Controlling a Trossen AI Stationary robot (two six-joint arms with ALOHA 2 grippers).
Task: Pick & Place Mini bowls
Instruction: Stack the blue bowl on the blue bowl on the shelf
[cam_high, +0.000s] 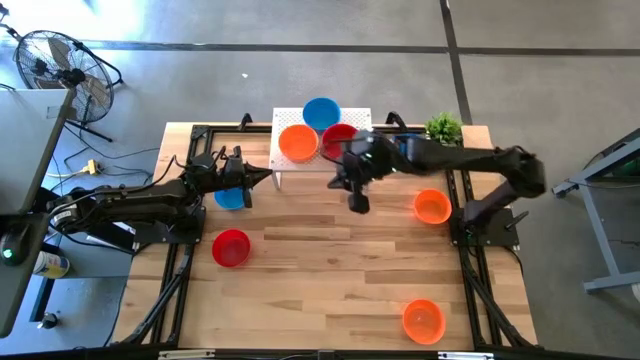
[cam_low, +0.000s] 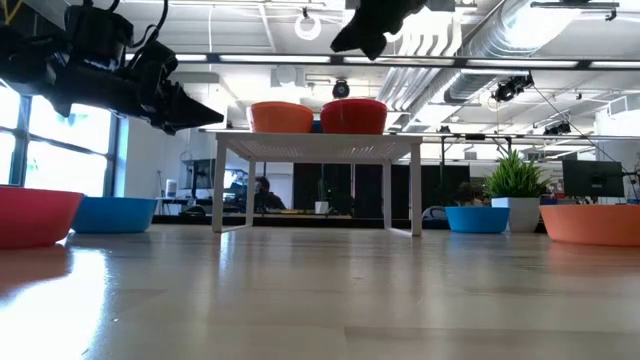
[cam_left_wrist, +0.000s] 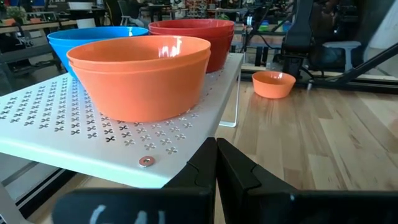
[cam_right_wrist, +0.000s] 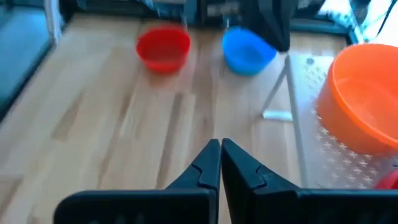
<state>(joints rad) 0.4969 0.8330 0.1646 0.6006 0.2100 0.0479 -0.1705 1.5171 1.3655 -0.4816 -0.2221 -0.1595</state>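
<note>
Three of the mini bowls sit on my white perforated stand (cam_high: 322, 150) at the far middle of the tabletop (cam_high: 330, 280): an orange bowl on the stand (cam_high: 297, 143), a red bowl on the stand (cam_high: 338, 137) touching it, and a blue bowl on the stand (cam_high: 321, 110) at the back edge behind them both. In my left wrist view the orange one (cam_left_wrist: 140, 74) looks like two nested together, and the red one (cam_left_wrist: 198, 40) likewise.

The other bowls lie on the wood. A blue bowl (cam_high: 230, 197) rests just beside the stand's left legs, under my left arm, and a red bowl (cam_high: 231, 247) sits nearer the front on that same side. On the right, an orange bowl (cam_high: 432, 206) lies beside my right arm's base, and another orange bowl (cam_high: 423, 319) sits well apart from it near the front right corner.

My left hand (cam_high: 262, 177) is clenched, fingers pressed together with nothing between them, hovering at the stand's left front corner, level with its top. My right hand (cam_high: 357, 200) is clenched too and carries nothing; it hangs in the air just in front of the stand, pointing toward the left side of the tabletop.

A small green plant (cam_high: 444, 128) stands at the far right, beside the stand
</note>
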